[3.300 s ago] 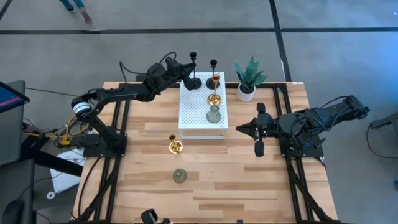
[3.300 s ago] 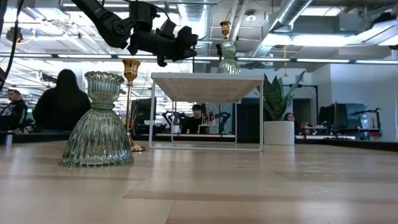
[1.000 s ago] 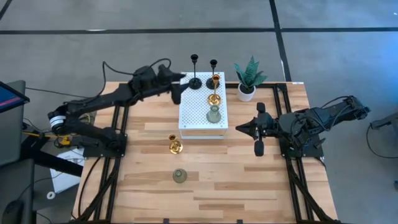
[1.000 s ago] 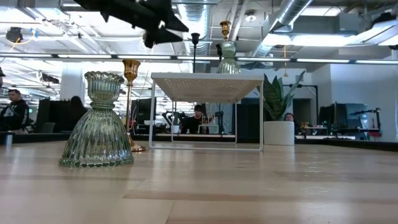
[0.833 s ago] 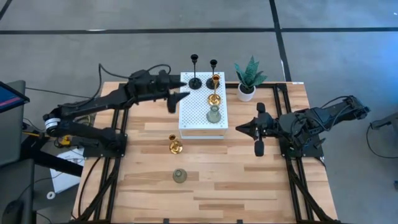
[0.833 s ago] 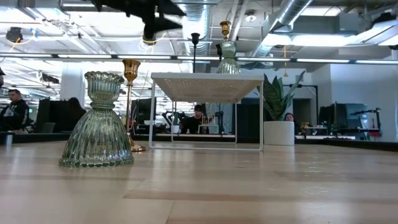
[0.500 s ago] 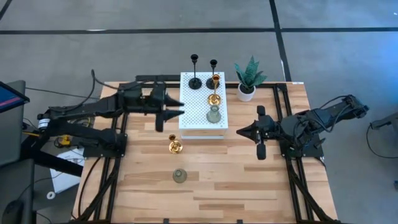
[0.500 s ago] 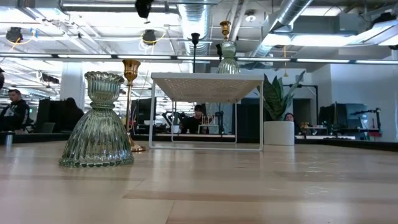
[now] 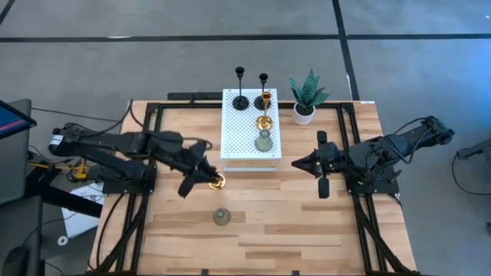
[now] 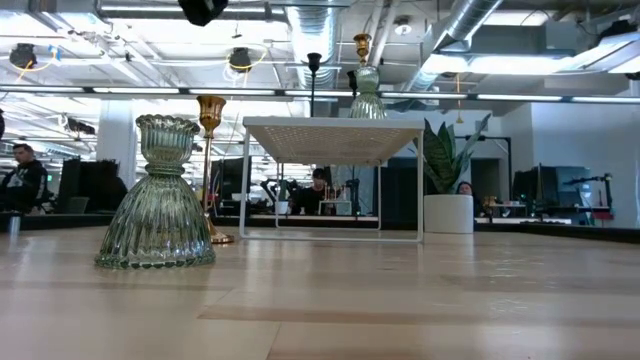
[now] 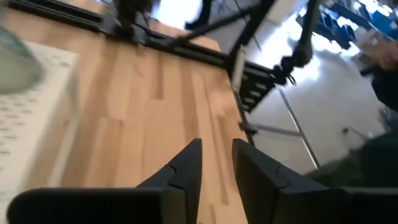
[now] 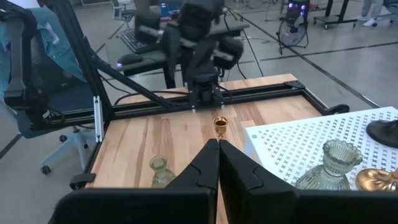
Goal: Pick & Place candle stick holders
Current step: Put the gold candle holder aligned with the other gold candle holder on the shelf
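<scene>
A white perforated stand (image 9: 247,138) carries two slim black holders (image 9: 241,98) at its far edge, a gold holder (image 9: 265,115) and a pale grey-green holder (image 9: 263,142). A second gold holder (image 9: 217,182) and a second grey-green holder (image 9: 222,217) stand on their round bases on the table. My left gripper (image 9: 209,175) is slightly open and empty. It hangs above and just left of the gold holder on the table, and the low view shows only its underside (image 10: 203,10), well above that holder (image 10: 210,165). My right gripper (image 9: 298,162) is shut and empty, right of the stand.
A green plant in a white pot (image 9: 305,98) stands right of the stand's far corner. Black frame rails (image 9: 149,153) run along both sides of the table. Bare wood lies near the front edge. People sit in the room behind the table (image 10: 20,175).
My left gripper has swung from the stand's far left corner toward the table's near edge, along the stand's left side. It is now over the gold holder on the table. The black holders stay standing on the stand.
</scene>
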Robot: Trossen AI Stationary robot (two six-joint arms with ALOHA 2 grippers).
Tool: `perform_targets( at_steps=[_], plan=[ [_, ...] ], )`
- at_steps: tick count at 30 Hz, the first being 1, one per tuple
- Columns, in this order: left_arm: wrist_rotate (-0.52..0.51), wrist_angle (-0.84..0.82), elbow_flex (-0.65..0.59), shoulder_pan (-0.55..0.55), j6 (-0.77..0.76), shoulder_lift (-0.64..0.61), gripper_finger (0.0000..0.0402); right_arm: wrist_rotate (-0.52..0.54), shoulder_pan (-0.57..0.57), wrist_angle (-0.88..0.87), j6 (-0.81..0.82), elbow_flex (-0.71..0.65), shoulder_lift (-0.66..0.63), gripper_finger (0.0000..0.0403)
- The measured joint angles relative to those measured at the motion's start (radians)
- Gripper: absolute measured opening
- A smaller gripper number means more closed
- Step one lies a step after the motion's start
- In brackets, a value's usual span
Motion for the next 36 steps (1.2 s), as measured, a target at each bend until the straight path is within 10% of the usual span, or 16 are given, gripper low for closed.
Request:
perform_targets(
  at_steps=[13,21,36],
  plan=[
    [-0.221,-0.131,0.0,-0.255,-0.016,-0.04,0.0005,0.0,0.0,0.002,0.0,0.0,0.0,0.0],
    [-0.525,-0.417,-0.011,-0.301,-0.085,-0.147,0.0004,0.027,0.0,0.005,0.0,0.0,0.0,0.0],
    [-0.603,0.029,-0.576,-0.3,-0.122,-0.368,0.0005,0.031,-0.027,0.038,0.0,0.0,0.0,0.0]
  ],
)
